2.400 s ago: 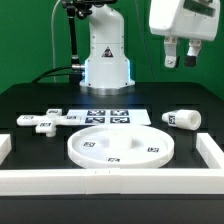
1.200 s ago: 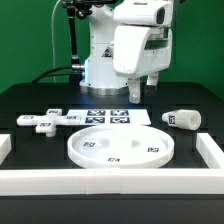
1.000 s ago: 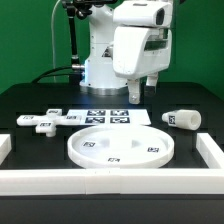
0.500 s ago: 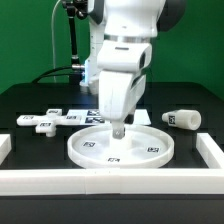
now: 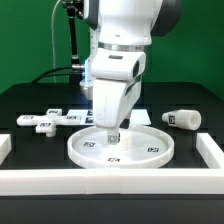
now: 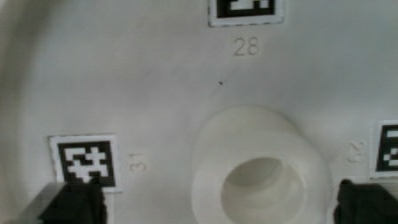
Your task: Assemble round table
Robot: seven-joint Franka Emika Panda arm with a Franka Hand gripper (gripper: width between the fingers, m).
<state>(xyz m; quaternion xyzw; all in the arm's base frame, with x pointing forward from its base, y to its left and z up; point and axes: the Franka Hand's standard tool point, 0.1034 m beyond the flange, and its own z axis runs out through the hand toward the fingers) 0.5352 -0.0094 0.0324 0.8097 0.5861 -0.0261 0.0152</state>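
The large white round disc [image 5: 137, 143] lies flat near the table's front, tags on its face. My gripper [image 5: 112, 133] hangs straight down over the disc's middle, open, with nothing between its fingers. In the wrist view the dark fingertips [image 6: 71, 204] stand wide on either side of the disc's raised central socket [image 6: 263, 176], and the gripper [image 6: 217, 206] is just above the disc [image 6: 178, 110]. The short cylinder leg [image 5: 182, 118] lies on its side at the exterior view's right. The cross-shaped foot piece [image 5: 44, 121] lies at the exterior view's left.
The marker board [image 5: 90, 115] lies behind the disc, partly hidden by my arm. A white border wall [image 5: 110, 181] runs along the front and both sides. The robot base [image 5: 88, 70] stands at the back.
The arm has swung from the upper right to above the disc and come down close over its middle. The jaws stayed open. No part has moved.
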